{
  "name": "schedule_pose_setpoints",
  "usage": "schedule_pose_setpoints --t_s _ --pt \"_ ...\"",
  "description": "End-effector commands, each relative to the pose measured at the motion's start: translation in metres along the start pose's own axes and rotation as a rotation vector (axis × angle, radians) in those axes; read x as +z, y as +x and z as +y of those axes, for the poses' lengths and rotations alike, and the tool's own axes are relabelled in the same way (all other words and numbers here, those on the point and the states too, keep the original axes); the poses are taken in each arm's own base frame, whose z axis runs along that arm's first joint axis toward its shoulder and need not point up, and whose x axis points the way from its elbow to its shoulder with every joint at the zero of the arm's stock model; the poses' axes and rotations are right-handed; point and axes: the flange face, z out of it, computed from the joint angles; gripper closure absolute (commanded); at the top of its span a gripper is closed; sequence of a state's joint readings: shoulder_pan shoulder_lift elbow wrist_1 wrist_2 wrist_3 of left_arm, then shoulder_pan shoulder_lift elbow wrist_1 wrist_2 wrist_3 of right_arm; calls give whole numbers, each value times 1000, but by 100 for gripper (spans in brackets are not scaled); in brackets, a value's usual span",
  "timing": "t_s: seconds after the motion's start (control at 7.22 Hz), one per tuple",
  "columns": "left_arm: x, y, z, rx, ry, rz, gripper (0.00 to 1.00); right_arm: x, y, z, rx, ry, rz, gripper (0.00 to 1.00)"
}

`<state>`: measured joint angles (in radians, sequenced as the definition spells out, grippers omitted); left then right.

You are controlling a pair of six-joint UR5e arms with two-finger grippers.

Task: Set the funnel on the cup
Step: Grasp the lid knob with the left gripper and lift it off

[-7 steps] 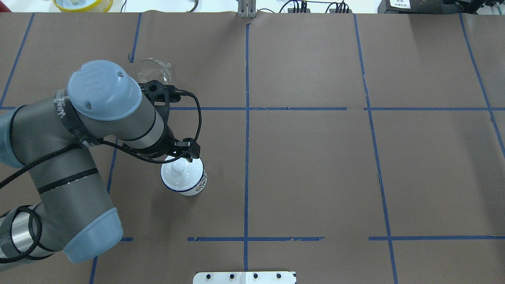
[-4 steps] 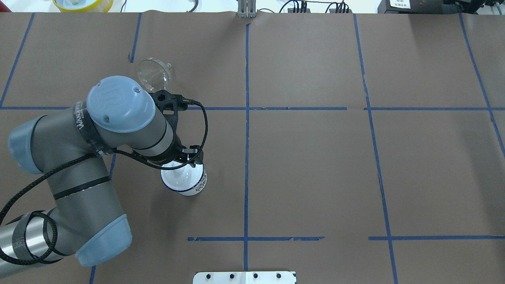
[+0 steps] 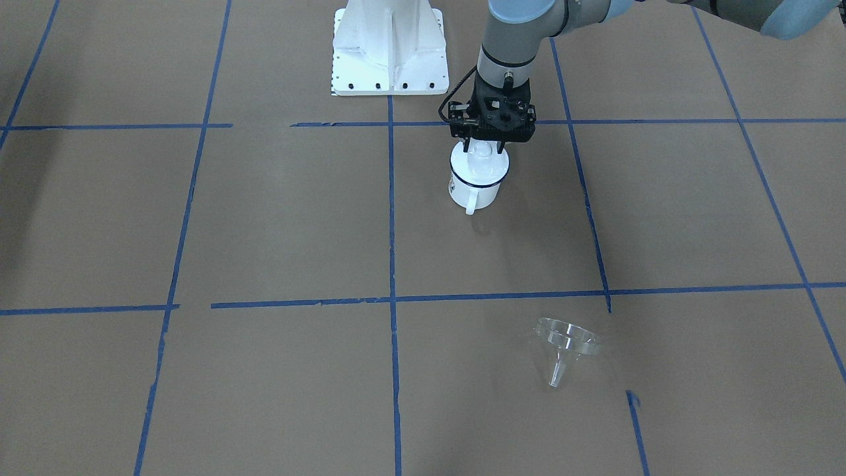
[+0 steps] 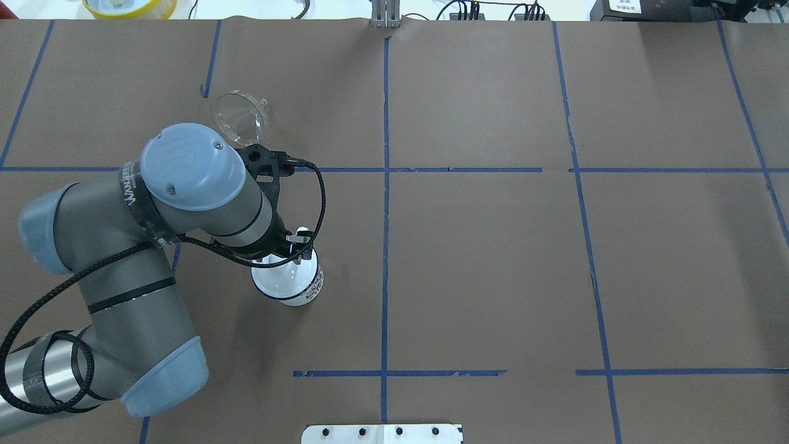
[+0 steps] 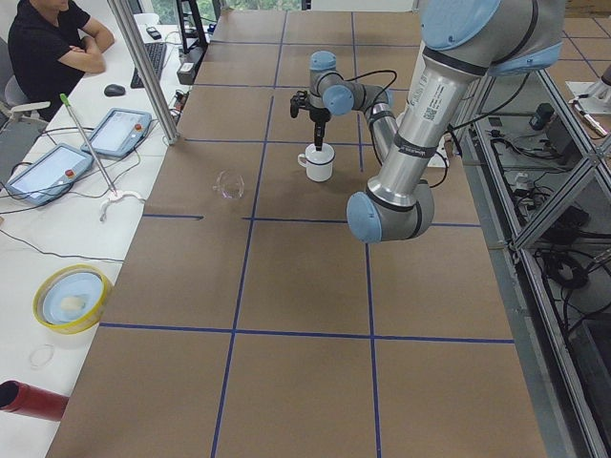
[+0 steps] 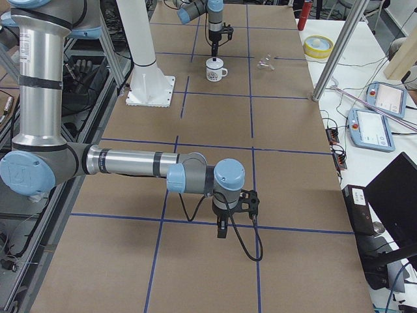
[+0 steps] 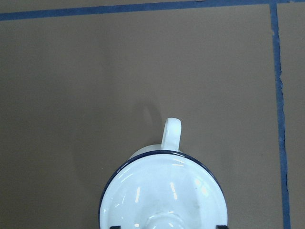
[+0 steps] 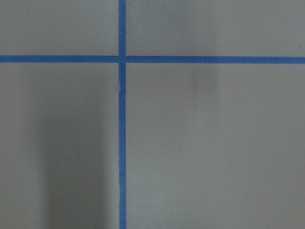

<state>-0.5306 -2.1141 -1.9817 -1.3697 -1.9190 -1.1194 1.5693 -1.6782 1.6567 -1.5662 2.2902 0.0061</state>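
The white enamel cup (image 3: pixel 476 190) with a dark blue rim stands left of the table's middle, its handle (image 7: pixel 170 136) pointing away from the robot. A round white knobbed lid (image 7: pixel 162 191) sits on it. My left gripper (image 3: pixel 482 149) hangs straight down over the lid, closing, with a fingertip on each side of the knob. The clear funnel (image 3: pixel 567 344) lies tilted on the paper further out, apart from the cup; it also shows in the overhead view (image 4: pixel 241 117). My right gripper (image 6: pixel 221 229) hangs low over bare paper far from both; I cannot tell whether it is open or shut.
Brown paper with a blue tape grid (image 4: pixel 385 169) covers the table. The robot's white base (image 3: pixel 388 49) stands behind the cup. A yellow-rimmed bowl (image 4: pixel 129 6) and cables lie past the far edge. An operator (image 5: pixel 52 48) sits at a side desk with tablets.
My left arm has come down. The gripper sits over the lid and now hides its knob in the overhead view. Cup, lid and funnel have not moved.
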Motion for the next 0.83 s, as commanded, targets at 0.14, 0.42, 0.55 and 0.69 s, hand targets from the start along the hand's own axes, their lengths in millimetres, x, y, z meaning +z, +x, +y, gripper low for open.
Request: schedule_pose_setpoints --t_s 0.14,0.42,0.55,0.69 --pt "7 -1 -1 0 -7 -12 41 0 0 0 0 0 0 0" --pt "12 -1 -3 0 -5 -8 43 0 0 0 0 0 0 0" --pt "11 -1 -3 0 -3 -5 52 0 0 0 0 0 0 0" --pt "8 -1 -2 2 -1 0 69 0 0 0 0 0 0 0"
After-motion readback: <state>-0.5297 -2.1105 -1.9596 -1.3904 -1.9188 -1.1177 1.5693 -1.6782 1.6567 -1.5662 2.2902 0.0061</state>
